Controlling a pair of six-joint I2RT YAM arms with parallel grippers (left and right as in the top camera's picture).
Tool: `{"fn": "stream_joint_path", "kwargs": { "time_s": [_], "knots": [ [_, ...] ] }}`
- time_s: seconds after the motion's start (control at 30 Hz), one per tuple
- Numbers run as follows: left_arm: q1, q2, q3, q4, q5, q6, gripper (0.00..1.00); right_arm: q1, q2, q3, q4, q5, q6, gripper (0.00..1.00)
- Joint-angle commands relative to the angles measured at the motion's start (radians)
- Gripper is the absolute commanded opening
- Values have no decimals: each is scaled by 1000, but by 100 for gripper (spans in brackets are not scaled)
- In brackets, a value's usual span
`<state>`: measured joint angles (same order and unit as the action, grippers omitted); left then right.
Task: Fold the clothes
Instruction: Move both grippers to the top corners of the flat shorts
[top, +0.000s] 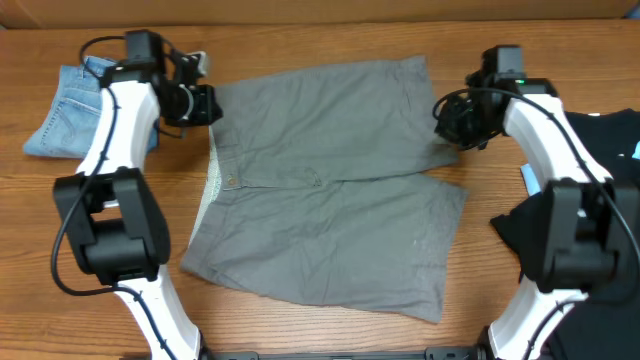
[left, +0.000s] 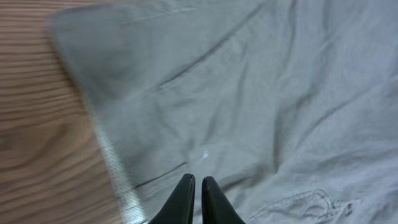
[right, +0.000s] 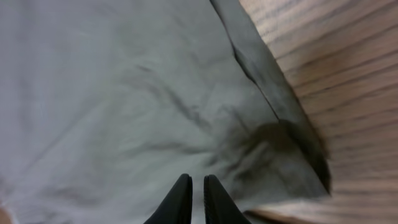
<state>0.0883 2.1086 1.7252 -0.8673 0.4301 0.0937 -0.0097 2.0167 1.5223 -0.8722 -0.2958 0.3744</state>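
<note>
The wide grey-khaki shorts (top: 330, 190) lie spread flat on the wooden table (top: 330, 338), waistband to the left and legs to the right. My left gripper (top: 205, 105) is at the waistband's far corner. In the left wrist view its tips (left: 198, 179) are closed to a thin slit, above the grey cloth (left: 280, 93). My right gripper (top: 447, 122) is at the hem of the far leg. The right wrist view shows it (right: 198, 179) equally narrow, held above the fabric (right: 124, 93) near the hem corner.
Small light-blue denim shorts (top: 65, 120) lie folded at the far left, behind the left arm. Black garments (top: 610, 160) are piled at the right edge, beside the right arm. Bare wood shows along the front edge.
</note>
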Motion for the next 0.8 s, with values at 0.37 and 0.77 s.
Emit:
{"fn": "stream_joint_path", "kwargs": {
  "time_s": [0.37, 0.77],
  "knots": [
    [-98, 155, -69, 101, -239, -102, 17, 2, 278, 8, 86, 151, 102, 8],
    [-102, 249, -63, 362, -177, -253, 15, -11, 307, 9, 239, 209, 177, 9]
  ]
}}
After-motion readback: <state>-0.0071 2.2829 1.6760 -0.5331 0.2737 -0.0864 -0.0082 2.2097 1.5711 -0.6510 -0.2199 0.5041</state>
